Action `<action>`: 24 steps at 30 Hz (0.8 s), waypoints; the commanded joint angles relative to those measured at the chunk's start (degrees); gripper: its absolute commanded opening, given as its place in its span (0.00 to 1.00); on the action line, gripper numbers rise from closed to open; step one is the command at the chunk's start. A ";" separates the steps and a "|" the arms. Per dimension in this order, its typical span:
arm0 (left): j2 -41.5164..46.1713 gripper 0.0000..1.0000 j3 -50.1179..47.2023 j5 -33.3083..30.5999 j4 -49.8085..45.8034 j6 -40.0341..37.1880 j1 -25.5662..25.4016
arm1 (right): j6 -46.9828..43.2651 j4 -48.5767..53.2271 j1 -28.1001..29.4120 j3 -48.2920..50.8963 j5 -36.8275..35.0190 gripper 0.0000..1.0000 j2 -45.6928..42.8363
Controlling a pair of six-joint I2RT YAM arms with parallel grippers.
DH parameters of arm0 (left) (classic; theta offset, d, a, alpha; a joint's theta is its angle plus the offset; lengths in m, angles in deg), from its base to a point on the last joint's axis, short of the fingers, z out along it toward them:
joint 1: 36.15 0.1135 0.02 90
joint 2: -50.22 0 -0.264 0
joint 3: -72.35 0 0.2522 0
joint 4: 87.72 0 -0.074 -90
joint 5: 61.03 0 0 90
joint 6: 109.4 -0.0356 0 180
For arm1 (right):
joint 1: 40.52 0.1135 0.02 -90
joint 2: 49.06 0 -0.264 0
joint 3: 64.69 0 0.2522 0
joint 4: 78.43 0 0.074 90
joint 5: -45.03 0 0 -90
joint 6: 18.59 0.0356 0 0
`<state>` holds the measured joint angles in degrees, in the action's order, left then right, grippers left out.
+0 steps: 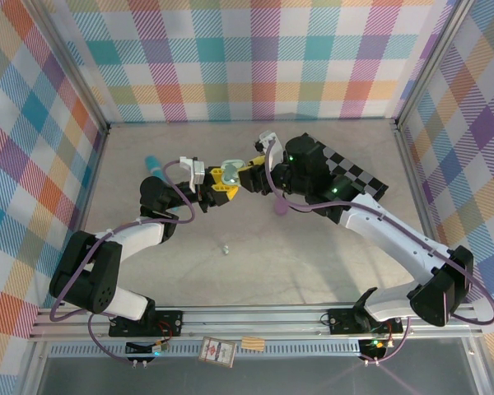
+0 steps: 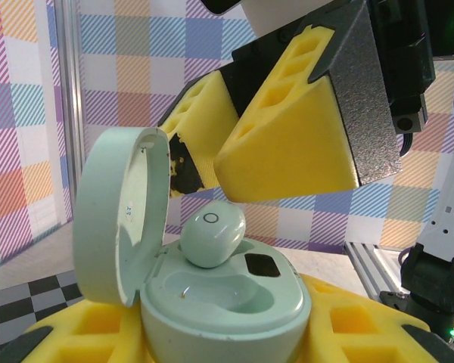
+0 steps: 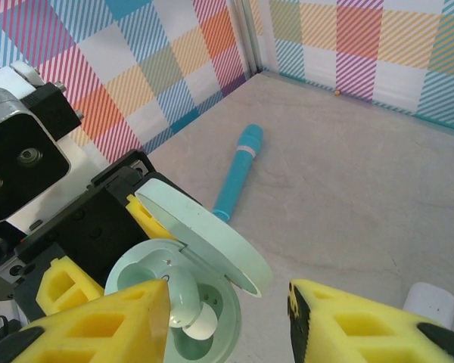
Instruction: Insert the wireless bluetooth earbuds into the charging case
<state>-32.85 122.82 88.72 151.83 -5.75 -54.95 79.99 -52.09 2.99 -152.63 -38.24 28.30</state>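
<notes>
My left gripper (image 1: 216, 184) is shut on the mint charging case (image 2: 227, 302), holding it above the table with its lid (image 2: 121, 212) swung open. A mint earbud (image 2: 212, 236) lies tilted in the case's far pocket, its white tip (image 3: 199, 327) pointing down; the near pocket (image 2: 212, 291) is bare. My right gripper (image 3: 228, 302) hovers just over the case with its yellow fingers (image 2: 287, 144) spread open, the left one against the earbud. A tiny white earbud (image 1: 226, 248) lies on the table nearer the arm bases.
A blue pen (image 3: 238, 170) lies on the table beyond the case. A lilac piece (image 1: 280, 210) sits under the right arm and a pale one (image 1: 267, 138) lies behind it. A checkered board (image 1: 358, 177) is at the right. A white object (image 3: 431, 302) lies beside the right finger.
</notes>
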 commanded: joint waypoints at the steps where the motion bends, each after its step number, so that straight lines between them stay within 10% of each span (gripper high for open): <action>1: 1.02 0.34 1.61 0.65 3.06 -0.99 0.44 | -0.73 0.00 -0.26 -1.22 1.70 0.46 -1.30; 24: -0.31 0.33 2.05 0.11 2.44 0.74 0.99 | -13.76 31.71 0.42 -24.78 10.60 0.29 7.73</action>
<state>-32.87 123.89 88.45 151.83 -5.44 -54.58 69.36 -26.30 3.01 -174.11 -29.74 33.72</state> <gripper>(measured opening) 0.364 0.291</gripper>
